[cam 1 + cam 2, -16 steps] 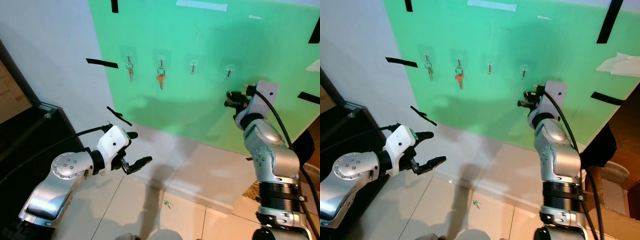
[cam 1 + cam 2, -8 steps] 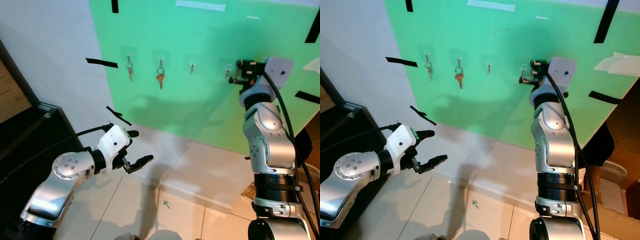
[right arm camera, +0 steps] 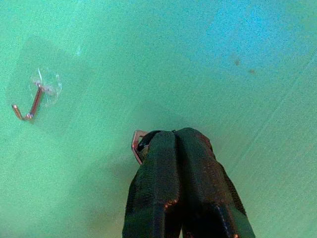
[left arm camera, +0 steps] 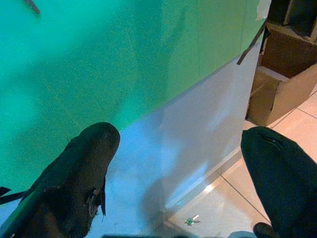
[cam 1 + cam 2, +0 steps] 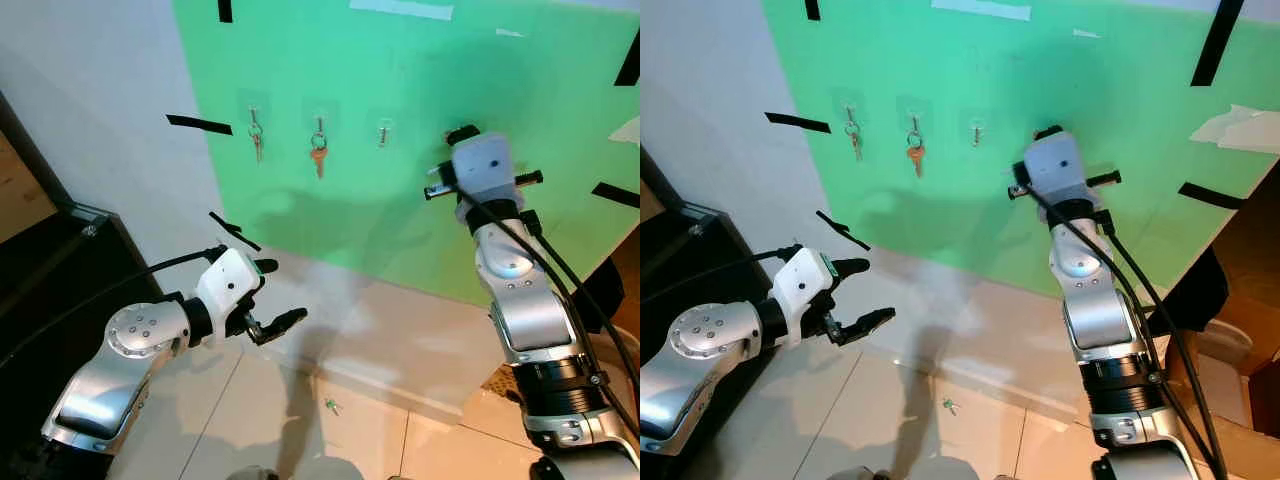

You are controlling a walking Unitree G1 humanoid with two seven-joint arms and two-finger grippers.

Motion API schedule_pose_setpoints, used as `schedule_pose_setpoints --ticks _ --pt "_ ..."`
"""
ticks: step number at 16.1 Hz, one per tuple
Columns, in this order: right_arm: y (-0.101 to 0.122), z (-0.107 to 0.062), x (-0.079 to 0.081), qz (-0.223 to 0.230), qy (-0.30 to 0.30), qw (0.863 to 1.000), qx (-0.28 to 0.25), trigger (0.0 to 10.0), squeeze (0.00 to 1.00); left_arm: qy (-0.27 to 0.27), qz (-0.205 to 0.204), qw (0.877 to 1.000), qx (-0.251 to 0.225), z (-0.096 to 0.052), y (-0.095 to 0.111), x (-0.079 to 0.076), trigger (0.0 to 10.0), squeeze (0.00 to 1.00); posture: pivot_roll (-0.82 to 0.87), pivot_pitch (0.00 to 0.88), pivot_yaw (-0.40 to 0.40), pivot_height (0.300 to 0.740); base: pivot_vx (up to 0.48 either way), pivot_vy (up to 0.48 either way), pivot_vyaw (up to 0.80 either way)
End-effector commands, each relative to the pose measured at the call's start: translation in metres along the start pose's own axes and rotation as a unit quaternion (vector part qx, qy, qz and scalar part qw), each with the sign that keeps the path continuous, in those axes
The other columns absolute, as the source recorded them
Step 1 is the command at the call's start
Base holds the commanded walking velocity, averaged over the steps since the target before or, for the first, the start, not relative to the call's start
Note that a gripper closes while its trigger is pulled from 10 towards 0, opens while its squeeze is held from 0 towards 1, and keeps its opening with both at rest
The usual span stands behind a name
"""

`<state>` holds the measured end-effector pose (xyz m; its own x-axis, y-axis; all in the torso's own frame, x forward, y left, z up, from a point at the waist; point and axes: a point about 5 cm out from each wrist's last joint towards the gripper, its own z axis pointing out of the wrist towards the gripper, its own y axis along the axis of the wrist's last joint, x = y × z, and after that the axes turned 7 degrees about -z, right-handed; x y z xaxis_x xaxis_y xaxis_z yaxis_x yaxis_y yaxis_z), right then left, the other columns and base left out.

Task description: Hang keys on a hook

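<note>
Step in hand: bringing the key ring (image 3: 137,142) to the empty hook (image 3: 30,103) on the green board (image 5: 420,120); not yet hung, by the look of it.
Right gripper (image 3: 176,136): raised against the board, fingers pressed together on the ring, a small metal loop poking out at the tips; keys themselves hidden behind the fingers.
Target hook: clear adhesive pad with a bent wire, right at the fingertips, mostly hidden behind them in the right wrist view.
Left gripper (image 5: 268,300): held low near the white wall base, fingers spread, nothing between them.
Other hooks: silver keys (image 5: 256,142) and an orange-headed key (image 5: 318,156) already hanging; a third hook (image 5: 384,132) carrying only a small ring or bare, too small to tell.
Next move: probably a short shift to slip the loop over the wire tip, then release.
Edges and room: board face just ahead, so little depth to spare; open green surface around the hook; black tape strips well apart; small green object (image 5: 331,405) on the floor tiles below.
</note>
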<state>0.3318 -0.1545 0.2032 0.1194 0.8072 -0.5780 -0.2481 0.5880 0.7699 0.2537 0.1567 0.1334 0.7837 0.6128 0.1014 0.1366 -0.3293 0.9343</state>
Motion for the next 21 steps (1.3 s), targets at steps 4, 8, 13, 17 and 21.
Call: schedule_pose_setpoints --ticks 4,8,13,17,21 --pt "-0.005 -0.002 -0.002 -0.084 -0.021 0.996 -0.009 10.0 0.00 0.006 0.004 1.000 0.002 0.000 0.001 0.003 10.0 0.17 -0.05 0.000 0.007 0.740 0.000 0.000 0.00" --pt "-0.017 -0.004 0.007 -0.124 0.007 0.992 0.009 10.0 0.00 0.005 0.004 1.000 0.002 0.000 0.001 0.004 10.0 0.17 -0.05 0.000 0.010 0.740 0.000 0.000 0.00" --pt "-0.023 -0.002 0.014 -0.151 0.013 0.988 0.008 10.0 0.00 0.007 0.002 1.000 0.001 0.001 0.002 0.005 10.0 0.17 -0.05 0.000 0.011 0.740 0.000 0.000 0.00" --pt "-0.024 0.001 0.011 -0.151 0.000 0.988 0.010 10.0 0.00 0.008 0.002 1.000 0.001 0.001 0.002 0.005 10.0 0.17 -0.05 0.000 0.009 0.740 0.000 0.000 0.00" --pt "-0.025 0.000 0.020 -0.133 0.028 0.991 0.010 10.0 0.00 0.008 0.003 1.000 0.000 0.002 0.003 0.006 10.0 0.17 -0.05 0.000 0.009 0.740 0.000 0.000 0.00"
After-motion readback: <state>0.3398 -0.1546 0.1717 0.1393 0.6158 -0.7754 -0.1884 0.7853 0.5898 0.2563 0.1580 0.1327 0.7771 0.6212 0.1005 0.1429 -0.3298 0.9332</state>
